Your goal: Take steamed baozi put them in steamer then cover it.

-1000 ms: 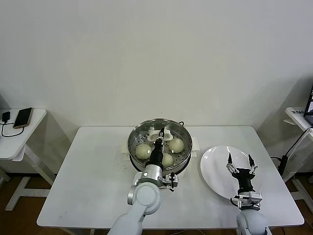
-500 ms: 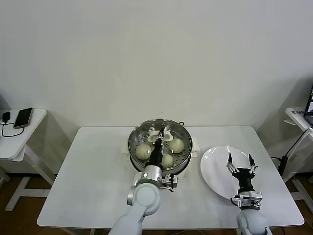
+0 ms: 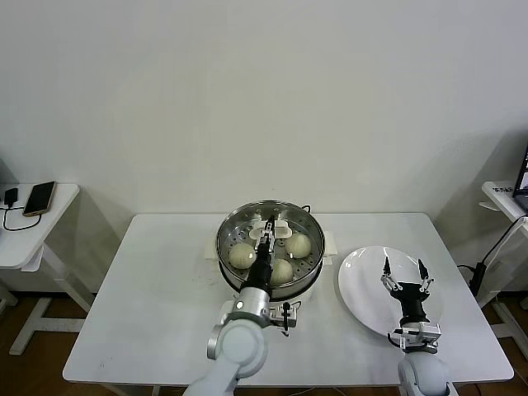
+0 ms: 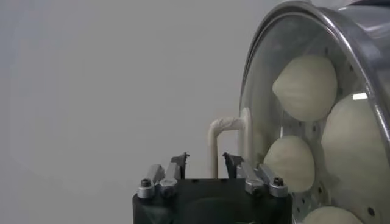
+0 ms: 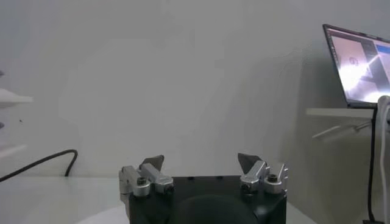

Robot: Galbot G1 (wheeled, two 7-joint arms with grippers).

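Left pincer point(image 3: 266, 233) hovers over the steamer point(image 3: 270, 241), its fingers slightly spread on either side of the white bar handle of the cover point(image 4: 256, 131), not visibly touching it. Beneath the glass, directly under this pincer, the steamed baozi point(image 3: 242, 254) sit on the perforated tray. Right pincer point(image 3: 403, 276), fingers spread wide and holding nothing, points level toward the wall above the white plate point(image 3: 360, 280), well apart from the steamer on the white worktop point(image 3: 157, 297).
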